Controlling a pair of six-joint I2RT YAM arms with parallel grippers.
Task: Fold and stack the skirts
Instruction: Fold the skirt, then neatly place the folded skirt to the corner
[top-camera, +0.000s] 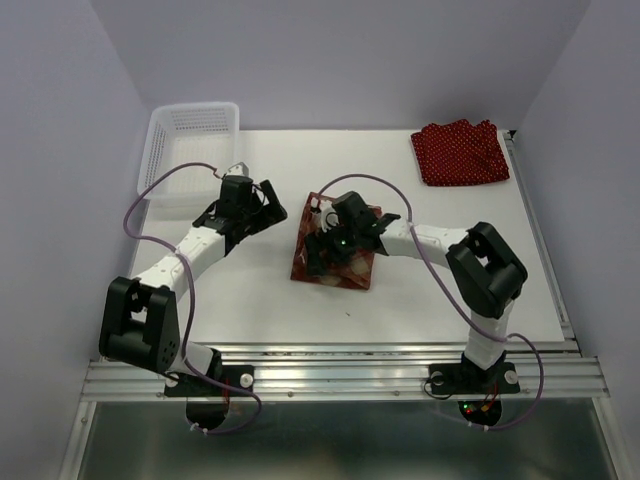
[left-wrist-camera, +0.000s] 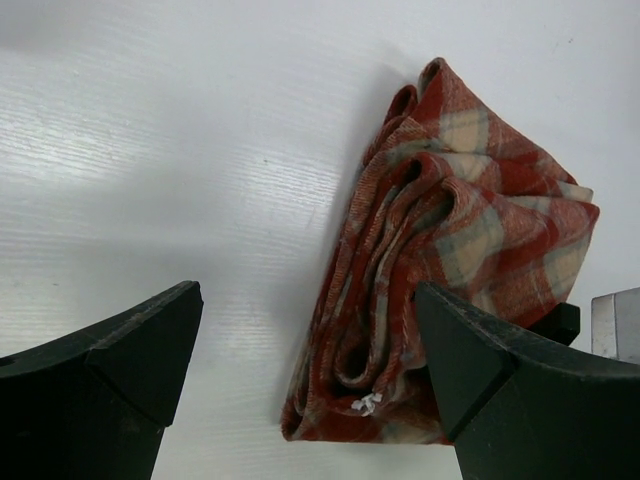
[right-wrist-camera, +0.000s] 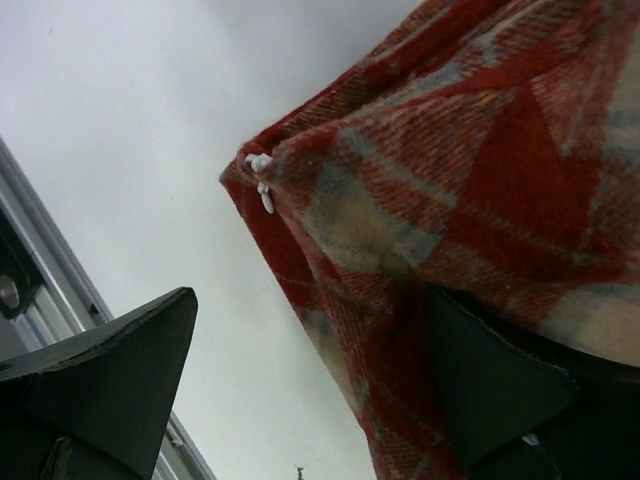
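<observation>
Our left hand (left-wrist-camera: 305, 300) and right hand (right-wrist-camera: 310, 300) are both wide open and hold nothing. The plaid skirt (left-wrist-camera: 450, 230) lies bunched mid-tabletop (top-camera: 250, 300), under the right hand. On rising, this hand could catch the cloth and pull the fold apart.

Overhead view; wrist close-ups sharing plaid skirt (left-wrist-camera: 460, 230)

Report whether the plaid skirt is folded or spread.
Folded: the plaid skirt lies as a compact bundle, with stacked layers visible along its edge.
</observation>
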